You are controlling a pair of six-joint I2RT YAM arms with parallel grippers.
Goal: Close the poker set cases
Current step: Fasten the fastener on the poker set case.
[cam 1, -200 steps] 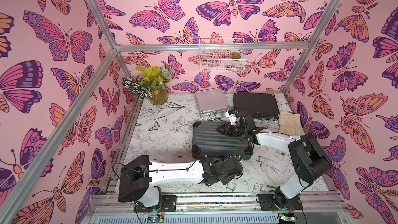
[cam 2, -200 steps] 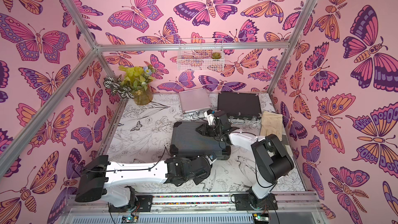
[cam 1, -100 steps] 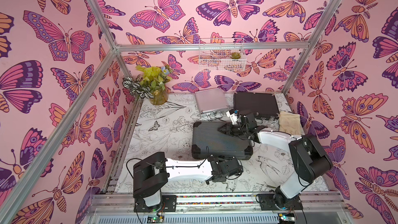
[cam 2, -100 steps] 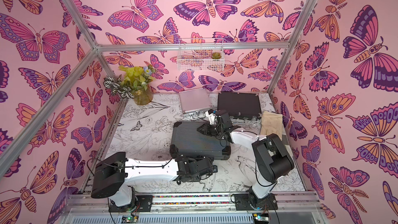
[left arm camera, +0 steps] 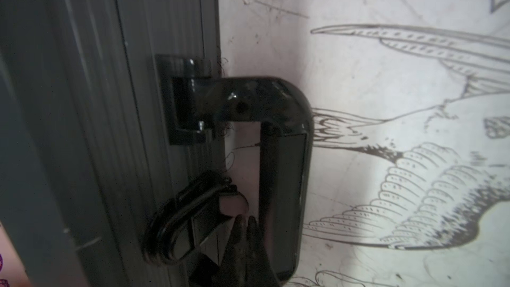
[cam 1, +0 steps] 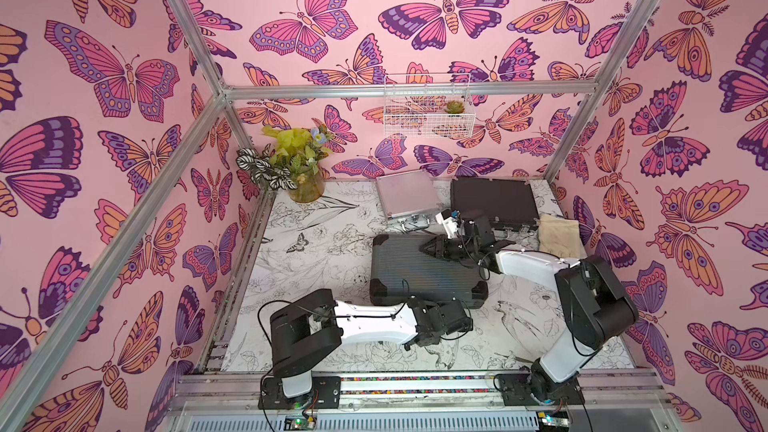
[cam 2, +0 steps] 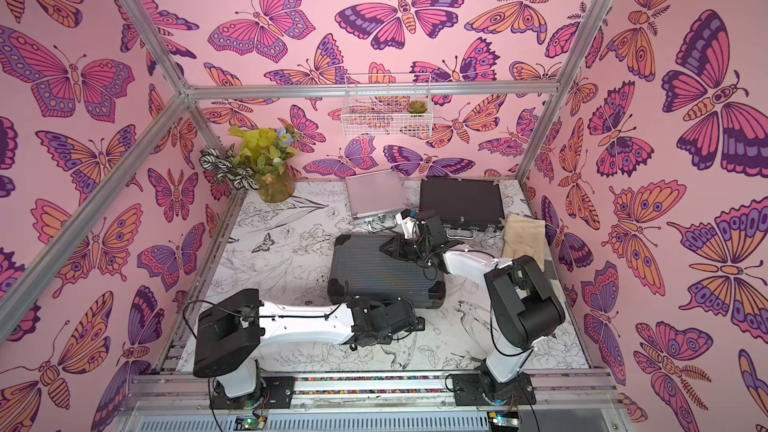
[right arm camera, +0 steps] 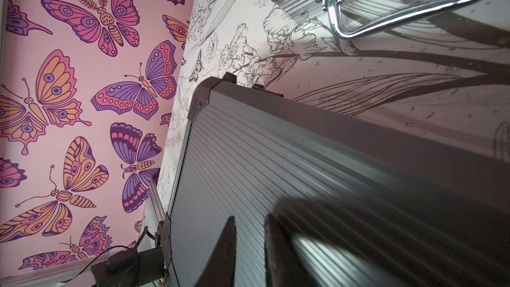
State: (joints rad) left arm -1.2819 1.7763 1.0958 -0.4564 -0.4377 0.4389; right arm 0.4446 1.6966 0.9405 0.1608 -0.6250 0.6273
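Ribbing covers the flat, rectangular dark-grey plastic case.

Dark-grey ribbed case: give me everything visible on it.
The dark-grey ribbed case lies flat on the table, lid down, apparently plastic, with black corner caps. The side facing the arm bases carries a black handle and a black latch. The left gripper, shut, sits between them. The right gripper, jaws slightly apart, is over the lid; contact unclear.
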